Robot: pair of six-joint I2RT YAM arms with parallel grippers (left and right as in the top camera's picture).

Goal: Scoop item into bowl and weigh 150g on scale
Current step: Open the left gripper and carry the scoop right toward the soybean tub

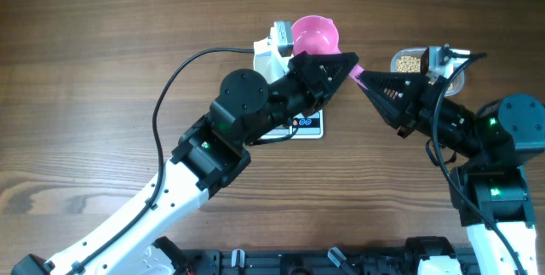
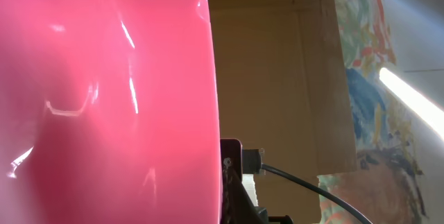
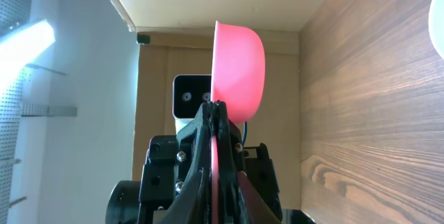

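Note:
A pink scoop (image 1: 315,35) hangs above the table between both arms, and its cup fills the left wrist view (image 2: 104,99). My left gripper (image 1: 334,64) is shut on the scoop where the cup meets the handle. My right gripper (image 1: 366,81) meets it from the right. Its fingers (image 3: 201,154) press on both sides of the thin pink handle, with the cup (image 3: 239,64) standing edge-on beyond them. The scale (image 1: 308,126) peeks out under the left arm, only its front panel showing. Tan beans (image 1: 410,62) lie in a clear tub behind the right gripper. The bowl is mostly hidden.
The left arm (image 1: 204,151) crosses the table diagonally from the front left, with a black cable (image 1: 170,83) looping over the wood. The right arm's base (image 1: 375,260) stands at the front right. A white curved edge (image 3: 439,5) shows at the right wrist view's upper right.

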